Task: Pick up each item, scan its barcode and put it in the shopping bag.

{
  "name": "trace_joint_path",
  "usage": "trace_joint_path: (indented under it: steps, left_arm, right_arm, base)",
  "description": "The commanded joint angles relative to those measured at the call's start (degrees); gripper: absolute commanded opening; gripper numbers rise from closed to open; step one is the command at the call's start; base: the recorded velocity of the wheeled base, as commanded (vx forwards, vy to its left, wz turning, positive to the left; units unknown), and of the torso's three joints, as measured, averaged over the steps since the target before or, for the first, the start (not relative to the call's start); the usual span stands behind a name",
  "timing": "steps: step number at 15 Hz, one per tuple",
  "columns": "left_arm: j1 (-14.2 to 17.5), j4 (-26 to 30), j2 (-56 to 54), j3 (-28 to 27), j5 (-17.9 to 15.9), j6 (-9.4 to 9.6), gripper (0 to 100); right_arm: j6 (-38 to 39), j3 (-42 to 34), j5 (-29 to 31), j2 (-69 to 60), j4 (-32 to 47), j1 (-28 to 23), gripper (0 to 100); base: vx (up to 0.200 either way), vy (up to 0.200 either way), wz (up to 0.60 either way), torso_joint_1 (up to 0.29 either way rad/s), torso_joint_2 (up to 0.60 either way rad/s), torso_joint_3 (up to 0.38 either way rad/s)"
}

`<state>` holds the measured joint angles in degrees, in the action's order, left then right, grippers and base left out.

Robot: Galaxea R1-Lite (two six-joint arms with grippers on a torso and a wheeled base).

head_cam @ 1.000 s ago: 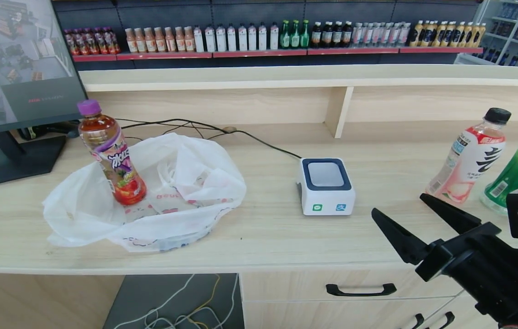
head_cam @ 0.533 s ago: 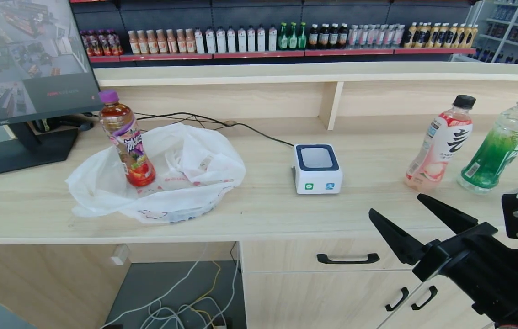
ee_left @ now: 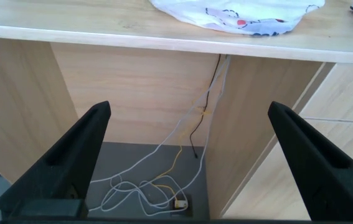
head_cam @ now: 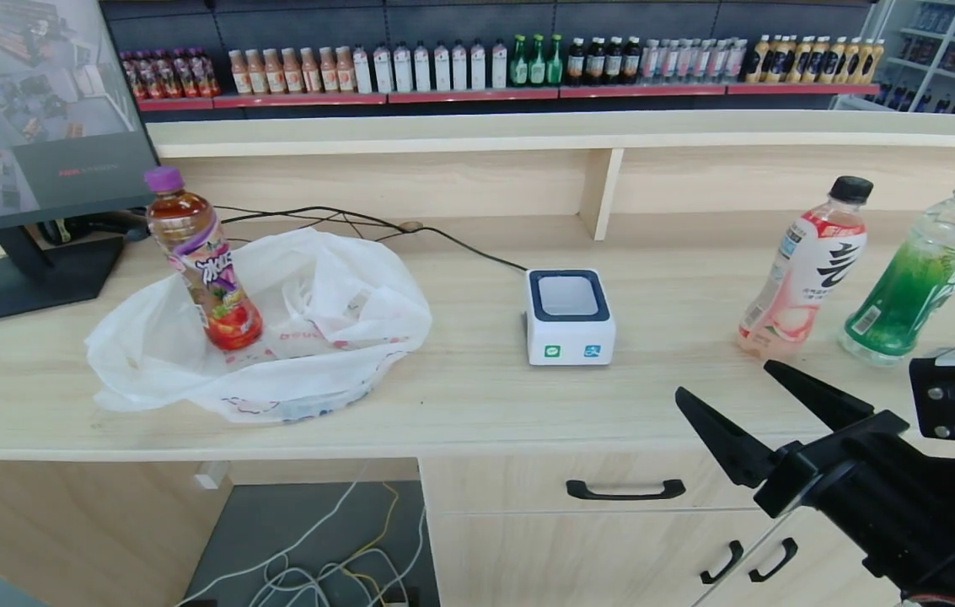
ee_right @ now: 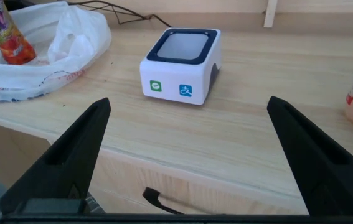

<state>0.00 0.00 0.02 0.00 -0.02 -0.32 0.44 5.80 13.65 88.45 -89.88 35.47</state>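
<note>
A white shopping bag (head_cam: 308, 337) lies open on the left of the wooden counter (head_cam: 477, 396). A red tea bottle with a purple cap (head_cam: 203, 261) stands upright in it. The white barcode scanner (head_cam: 568, 316) sits mid-counter. At the right stand a pink peach bottle (head_cam: 806, 270) and a green bottle (head_cam: 915, 278). My right gripper (head_cam: 723, 379) is open over the counter's front edge, in front of the pink bottle, holding nothing. Its wrist view has the scanner (ee_right: 182, 65), bag (ee_right: 70, 43) and tea bottle (ee_right: 5, 34) ahead. My left gripper (ee_left: 188, 109) is open below the counter edge under the bag (ee_left: 238, 12).
A monitor (head_cam: 22, 126) stands at the far left, and black cables (head_cam: 376, 228) run behind the bag to the scanner. A raised ledge with a divider (head_cam: 595, 194) backs the counter. Drawer handles (head_cam: 625, 489) sit below the front edge; loose cables (ee_left: 157, 180) lie under the counter.
The head camera has shifted, so the whole scene slid in the picture. The bottles, bag and scanner keep their places on the counter. My right gripper stays open.
</note>
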Motion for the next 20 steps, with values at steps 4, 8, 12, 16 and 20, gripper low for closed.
trace_joint_path:
  steps: [4,8,12,16,20]
  left_arm:
    - [0.0,0.1,0.0,0.0,0.0,-0.03,100]
    - [0.0,0.1,0.0,0.0,0.0,-0.12,100]
    - [0.0,0.0,0.0,0.0,0.0,-0.21,100]
    - [0.0,0.0,0.0,0.0,0.0,-0.21,100]
    - [0.0,0.0,0.0,0.0,0.0,-0.21,100]
  right_arm:
    - [0.0,0.7,0.0,0.9,-0.1,-0.1,100]
    - [0.0,3.2,-0.1,2.6,-0.1,-0.6,100]
    - [0.0,4.5,0.0,5.0,-0.1,-1.6,100]
    - [-0.9,6.2,0.0,6.7,-0.1,-4.0,100]
    - [-1.6,10.2,-0.1,11.1,-0.1,-4.0,100]
  base:
    - [0.000,-0.200,0.00,0.002,0.00,0.001]
    - [0.000,-0.200,0.00,0.002,0.00,0.002]
    - [0.000,-0.050,0.00,-0.001,0.00,0.001]
    - [0.000,0.000,0.00,0.000,0.00,0.000]
    - [0.000,0.000,0.00,0.000,0.00,0.000]
